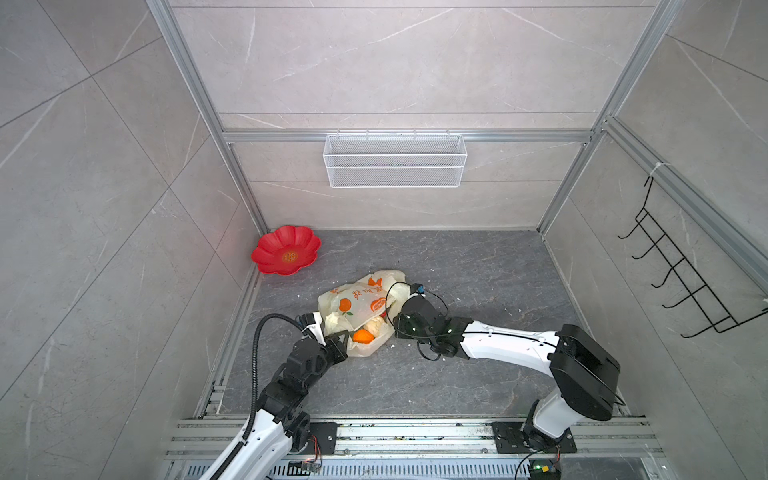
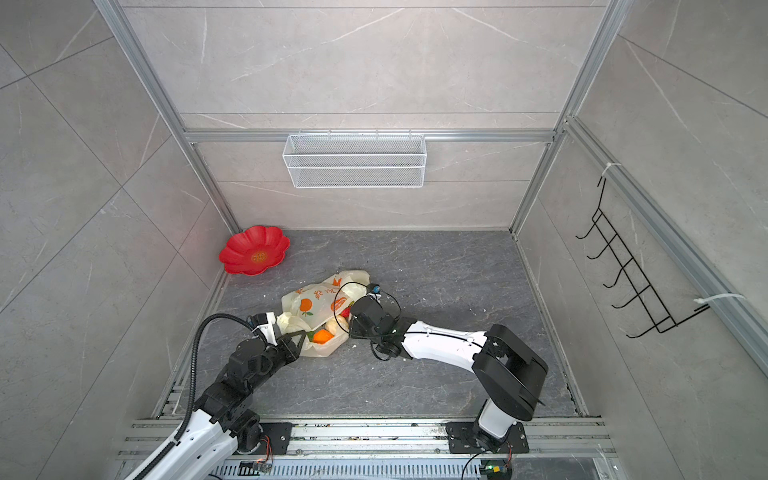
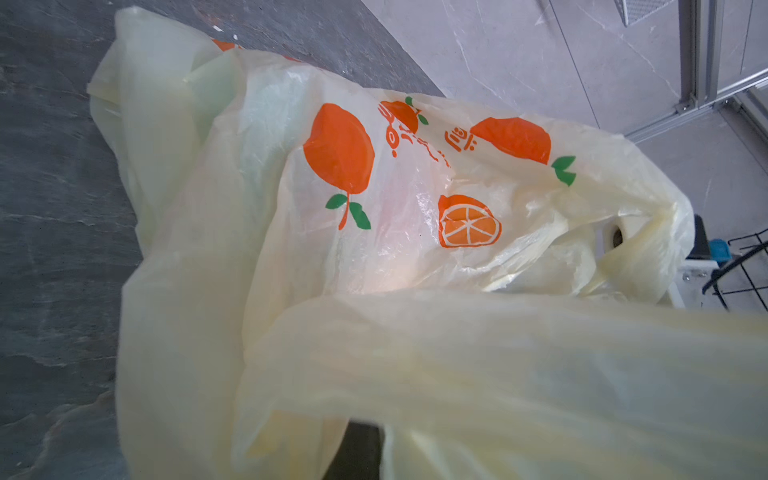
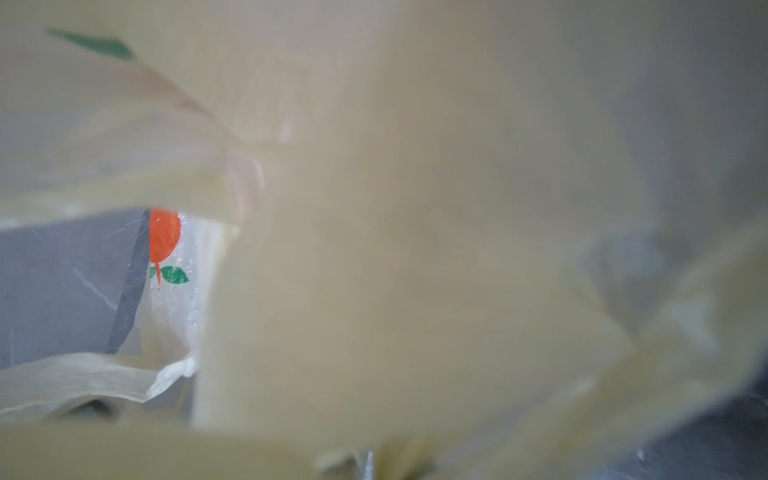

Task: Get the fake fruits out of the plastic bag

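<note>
Plastic bag (image 1: 360,296) (image 2: 316,300): lies crumpled on the dark grey table (image 1: 478,270) (image 2: 449,270), just below the middle of both top views, with its mouth turned toward the lower edge of the frame.
Fake fruits: kept inside the bag. An orange fruit (image 1: 363,336) (image 2: 322,336) and a pale peach fruit (image 1: 374,324) (image 2: 333,325) are seen touching at the open mouth; the others are hidden by the film.
Left gripper (image 1: 338,337) (image 2: 296,337): set at the lower left of the mouth, jaws pressed together on the bag's edge. In the left wrist view a strip of bag (image 3: 415,232) is stretched across the lens.
Right gripper (image 1: 391,318) (image 2: 350,320): set at the bag's right edge, fingertips hidden under the wrist. The jaws are closed together, but what they pinch cannot be told; the right wrist view is filled with blurred film (image 4: 415,249).
Red plate (image 1: 286,250) (image 2: 254,250): placed at the table's far left corner, up and left of the bag, well apart from it.
</note>
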Controlling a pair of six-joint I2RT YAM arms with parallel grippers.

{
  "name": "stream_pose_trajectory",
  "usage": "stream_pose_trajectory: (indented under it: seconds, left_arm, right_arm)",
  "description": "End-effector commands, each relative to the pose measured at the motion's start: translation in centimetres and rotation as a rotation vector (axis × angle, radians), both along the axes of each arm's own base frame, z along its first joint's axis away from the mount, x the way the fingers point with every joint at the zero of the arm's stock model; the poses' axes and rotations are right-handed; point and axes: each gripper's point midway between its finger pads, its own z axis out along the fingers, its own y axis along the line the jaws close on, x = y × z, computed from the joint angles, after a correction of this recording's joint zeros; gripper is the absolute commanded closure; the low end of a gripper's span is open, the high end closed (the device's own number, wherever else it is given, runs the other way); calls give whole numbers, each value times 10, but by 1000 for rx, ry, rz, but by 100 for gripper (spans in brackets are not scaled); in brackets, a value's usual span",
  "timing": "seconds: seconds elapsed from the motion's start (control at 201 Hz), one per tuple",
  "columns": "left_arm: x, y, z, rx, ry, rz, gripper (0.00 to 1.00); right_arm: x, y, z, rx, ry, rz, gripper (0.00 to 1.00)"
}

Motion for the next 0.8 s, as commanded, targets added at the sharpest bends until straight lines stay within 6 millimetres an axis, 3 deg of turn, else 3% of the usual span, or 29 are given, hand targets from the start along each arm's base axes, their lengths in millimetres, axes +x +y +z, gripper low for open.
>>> stream_pose_trajectory:
  seconds: [0.0,0.239,0.393,0.488,0.582,0.677,0.797]
  left_arm:
    - [3,12,-12,-5,40,89,91]
    - [29,7,-4,6,30,130,82]
    - [67,-14,30,59,-42,53,80]
    - [82,-23,36,58,19,-6,76]
    - [75,-28,34,77,83,-63,63]
    - [56,-25,33,160,129,-110,52]
    - [21,-18,54,257,76,-175,41]
  right_arm:
    - [6,-31,8,-11,-59,-70,100]
    - [10,-44,37,32,-152,-65,100]
    - [34,-64,64,41,-196,-116,100]
    - [48,-83,78,87,-208,-157,100]
    - [53,-101,81,78,-201,-182,100]
    - [50,-102,71,56,-183,-155,100]
    - [43,-98,52,51,-143,-114,100]
